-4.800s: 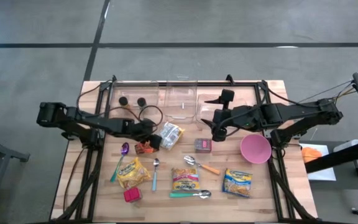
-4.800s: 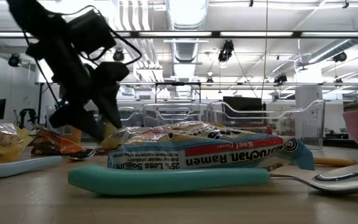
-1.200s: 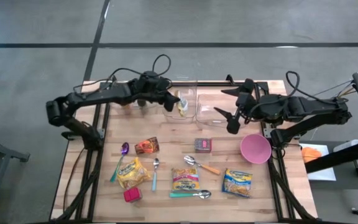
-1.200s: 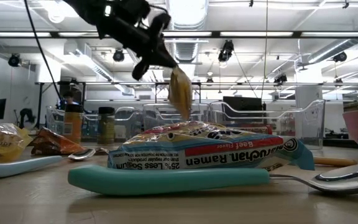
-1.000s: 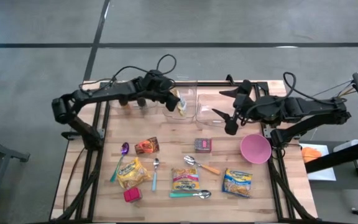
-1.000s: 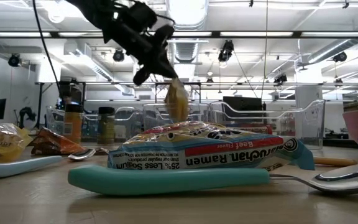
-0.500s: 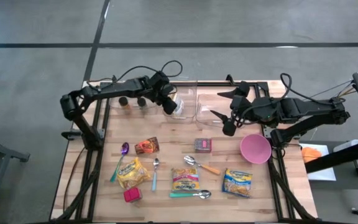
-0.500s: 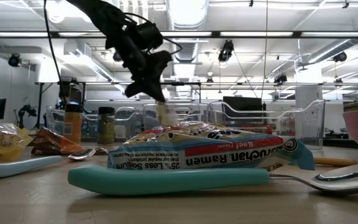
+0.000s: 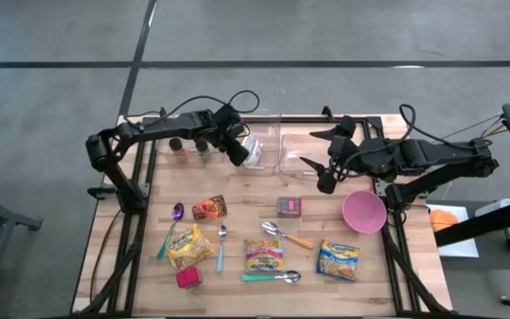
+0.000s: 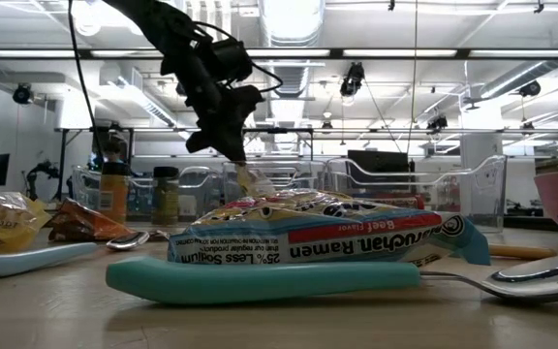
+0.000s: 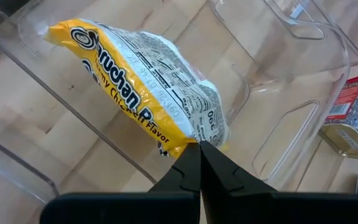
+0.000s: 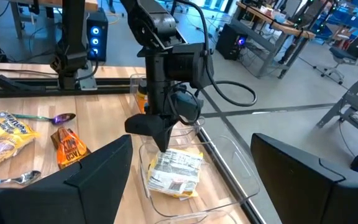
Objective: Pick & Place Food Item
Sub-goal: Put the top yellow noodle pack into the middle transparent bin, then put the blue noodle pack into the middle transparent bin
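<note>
Lowered since a second ago, the ramen packet [image 11: 148, 93] is now being held down inside the clear bin [image 9: 257, 158] at the table's far edge, its corner being pinched by the closed left gripper [image 11: 199, 163]. The right gripper [image 9: 319, 174] is being kept with fingers spread wide, empty, high above the neighbouring clear container [image 9: 292, 152].

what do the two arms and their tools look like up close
Both arms are dark, near-black, built from slim jointed links with loose black cables looping off them. The left tool tapers to two narrow black fingers with angular stepped edges. The right tool carries tapered, matte black fingers. No logos or markings are readable on either.
</note>
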Controlling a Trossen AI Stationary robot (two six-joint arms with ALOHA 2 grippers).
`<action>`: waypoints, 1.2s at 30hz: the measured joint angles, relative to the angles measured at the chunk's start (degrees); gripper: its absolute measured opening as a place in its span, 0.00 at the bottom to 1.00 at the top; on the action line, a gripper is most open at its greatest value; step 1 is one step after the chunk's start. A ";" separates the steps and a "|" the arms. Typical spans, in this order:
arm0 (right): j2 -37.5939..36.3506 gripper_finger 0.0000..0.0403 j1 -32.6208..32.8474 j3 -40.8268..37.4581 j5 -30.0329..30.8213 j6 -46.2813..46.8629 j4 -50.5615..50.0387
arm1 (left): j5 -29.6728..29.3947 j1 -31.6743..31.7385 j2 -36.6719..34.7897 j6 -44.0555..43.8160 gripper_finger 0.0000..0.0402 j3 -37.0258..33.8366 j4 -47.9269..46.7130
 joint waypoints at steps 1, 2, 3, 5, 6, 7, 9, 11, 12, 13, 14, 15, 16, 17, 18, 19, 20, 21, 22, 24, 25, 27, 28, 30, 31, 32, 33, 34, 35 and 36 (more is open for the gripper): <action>0.00 0.81 0.00 0.00 0.00 0.02 0.00 | 0.00 0.00 0.00 0.00 0.00 0.00 0.01; -0.02 0.81 0.00 0.00 0.00 0.11 0.00 | 0.00 0.00 0.00 0.00 0.00 0.01 -0.01; -0.02 0.81 0.00 0.00 0.00 0.15 0.00 | 0.00 0.00 0.00 0.00 0.00 0.05 -0.14; -0.02 0.81 0.00 0.00 0.00 0.40 -0.01 | 0.00 0.00 0.00 0.02 0.00 0.30 -0.18; -0.02 0.81 0.00 0.00 0.00 0.39 -0.01 | 0.00 0.00 0.00 0.00 0.00 0.39 -0.15; -0.02 0.81 0.00 0.00 0.00 0.40 -0.02 | 0.00 0.00 0.00 0.00 0.00 0.46 -0.16; -0.02 0.81 0.00 0.00 0.00 0.55 -0.02 | 0.00 0.00 -0.04 0.00 0.01 0.46 -0.29; -0.02 0.81 0.00 0.00 0.00 0.57 -0.02 | 0.02 -0.02 -0.05 -0.02 0.04 0.46 -0.69; -0.02 0.81 0.00 0.00 0.00 0.57 -0.02 | 0.02 -0.02 -0.07 -0.02 0.06 0.46 -0.90; -0.02 0.81 0.00 0.00 0.00 0.55 -0.02 | 0.02 -0.02 -0.15 -0.02 0.08 0.46 -1.22; 0.00 0.81 0.00 0.00 0.00 0.55 -0.02 | 0.00 -0.02 -0.17 0.00 0.10 0.46 -1.68; 0.04 0.81 0.00 0.00 0.00 0.53 0.00 | 0.02 -0.02 -0.21 0.00 0.13 0.46 -2.06; 0.04 0.81 0.00 0.00 0.00 0.37 0.00 | 0.02 -0.02 -0.25 0.00 0.15 0.46 -2.24; 0.07 0.81 0.00 0.00 0.00 0.26 0.00 | 0.02 -0.02 -0.26 0.01 0.18 0.46 -2.52; 0.07 0.81 0.00 0.00 0.00 0.13 0.01 | 0.02 -0.04 -0.28 0.01 0.20 0.46 -2.93; 0.07 0.81 0.00 0.00 0.00 0.09 0.03 | 0.02 -0.04 -0.28 0.02 0.23 0.46 -3.20; 0.07 0.81 0.00 0.00 0.01 0.10 0.05 | 0.02 -0.04 -0.28 0.02 0.25 0.46 -3.30; 0.07 0.81 0.00 0.00 0.02 0.11 0.06 | 0.02 -0.04 -0.29 0.02 0.27 0.46 -3.39; 0.07 0.81 0.00 0.00 0.02 0.11 0.05 | 0.02 -0.04 -0.41 0.02 0.29 0.46 -3.50; 0.07 0.81 0.00 0.00 0.02 0.11 0.07 | 0.02 -0.04 -0.91 0.04 0.34 0.46 -3.47; 0.07 0.81 0.00 0.00 0.02 0.11 0.06 | 0.02 -0.04 -1.35 0.04 0.36 0.46 -3.43; 0.07 0.81 0.00 0.00 0.02 0.11 0.09 | 0.03 -0.04 -2.44 0.06 0.41 0.78 -3.60; 0.07 0.81 0.00 0.00 0.03 0.11 0.09 | 0.04 -0.04 -3.05 0.34 0.44 1.25 -3.60; 0.09 0.81 0.00 0.00 0.04 0.11 0.09 | 0.04 -0.04 -4.41 1.56 0.48 2.80 -4.60; 0.09 0.81 0.00 0.00 0.04 0.11 0.11 | 0.04 -0.04 -5.07 2.23 0.50 3.77 -5.55; 0.09 0.81 0.00 0.01 0.04 0.11 0.13 | 0.07 -0.12 -5.65 2.72 0.52 4.88 -6.48; 0.09 0.81 0.00 0.00 0.04 0.11 0.13 | 0.04 -0.25 -6.21 2.99 0.54 5.84 -7.27; 0.11 0.81 0.00 0.00 0.04 0.11 0.11 | 0.04 -0.54 -6.67 3.08 0.55 6.70 -8.40; 0.11 0.81 0.00 0.00 0.04 0.14 0.11 | 0.12 -1.00 -7.02 3.11 0.56 7.57 -9.50; 0.11 0.81 0.00 0.00 0.04 0.34 0.09 | 0.54 -1.54 -7.37 3.23 0.56 8.39 -10.19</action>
